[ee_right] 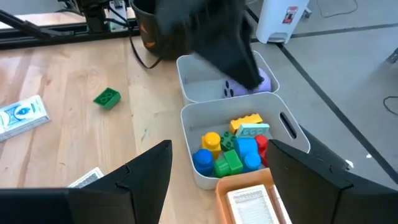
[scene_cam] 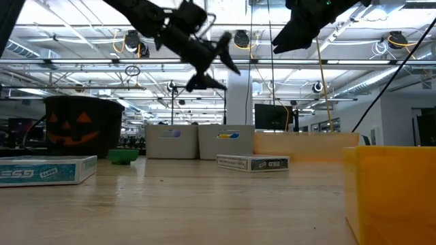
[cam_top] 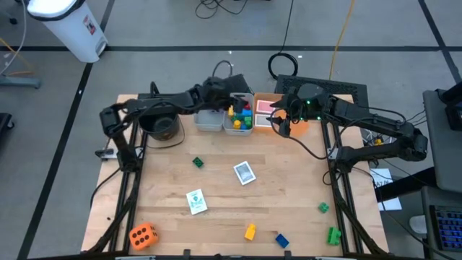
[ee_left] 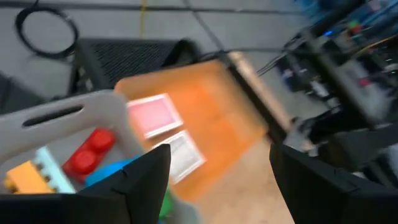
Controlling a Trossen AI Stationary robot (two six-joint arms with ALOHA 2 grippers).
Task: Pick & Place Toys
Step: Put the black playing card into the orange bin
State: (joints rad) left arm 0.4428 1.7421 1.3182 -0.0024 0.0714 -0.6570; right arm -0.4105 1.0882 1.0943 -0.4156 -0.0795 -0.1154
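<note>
Fingers [ee_left: 149, 174] of the left arm hover spread above binned bricks [ee_right: 233, 152].

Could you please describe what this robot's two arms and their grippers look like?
Both arms are dark, nearly black, built of slim jointed segments with black cables running along them. The left gripper and the right gripper each end in two broad, flat, matte black fingers with angular edges. Small green lights glow on the right arm's wrist housing. No lettering is legible.
</note>
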